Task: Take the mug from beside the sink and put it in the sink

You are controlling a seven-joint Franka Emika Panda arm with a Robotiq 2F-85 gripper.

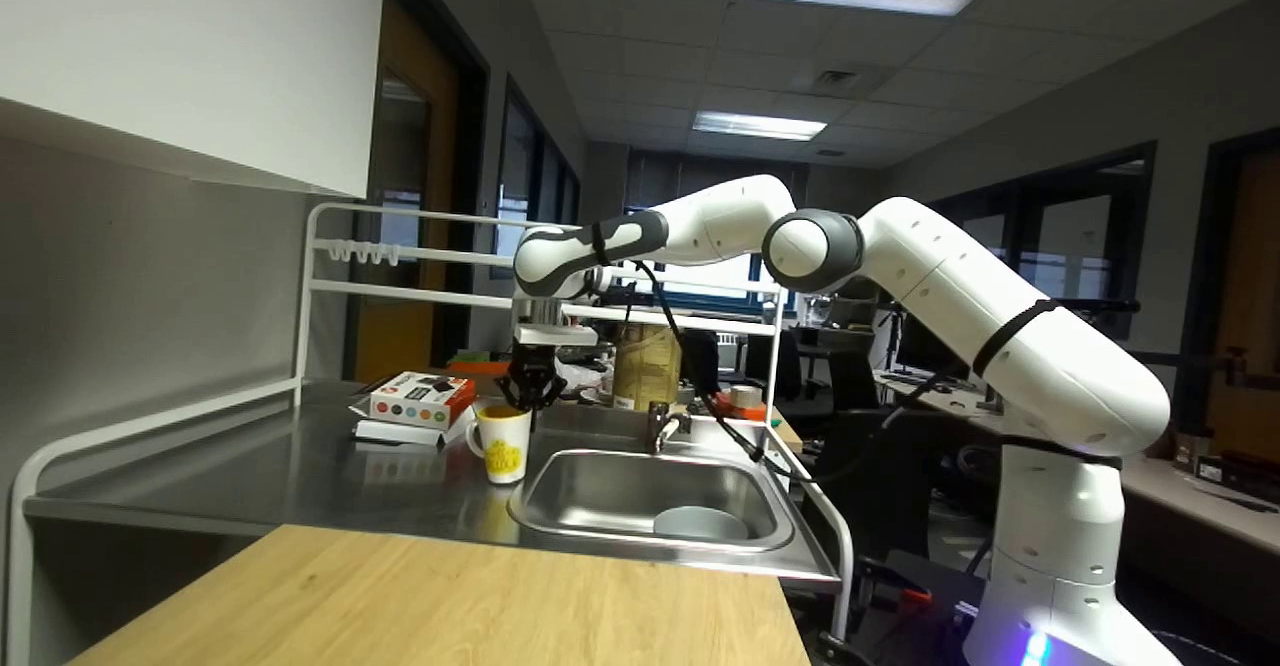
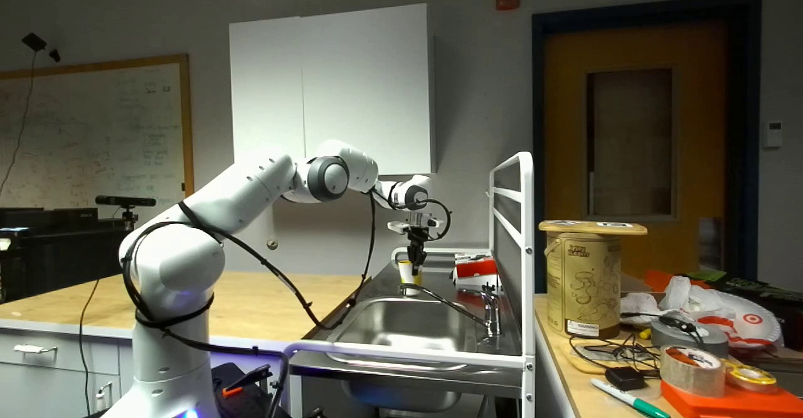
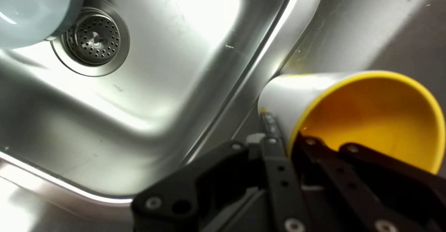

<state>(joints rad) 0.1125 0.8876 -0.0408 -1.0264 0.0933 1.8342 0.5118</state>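
Note:
The white mug [image 1: 503, 449] with a yellow print and yellow inside is upright beside the left edge of the sink [image 1: 620, 481] in an exterior view. It also shows, partly behind my fingers, in an exterior view [image 2: 406, 272] and large in the wrist view [image 3: 291, 92]. My gripper [image 1: 532, 408] points down at the mug's rim. In the wrist view my gripper [image 3: 284, 131] has one finger outside the wall and one inside, shut on the wall. The inside fingertip is hidden. I cannot tell whether the mug's base touches the counter.
A grey-blue round dish [image 3: 33, 12] lies in the sink near the drain [image 3: 94, 38]. A faucet [image 1: 660, 426] stands at the sink's back. A red and white box [image 1: 420, 398] is behind the mug. A white rack frame [image 2: 524, 217] borders the counter.

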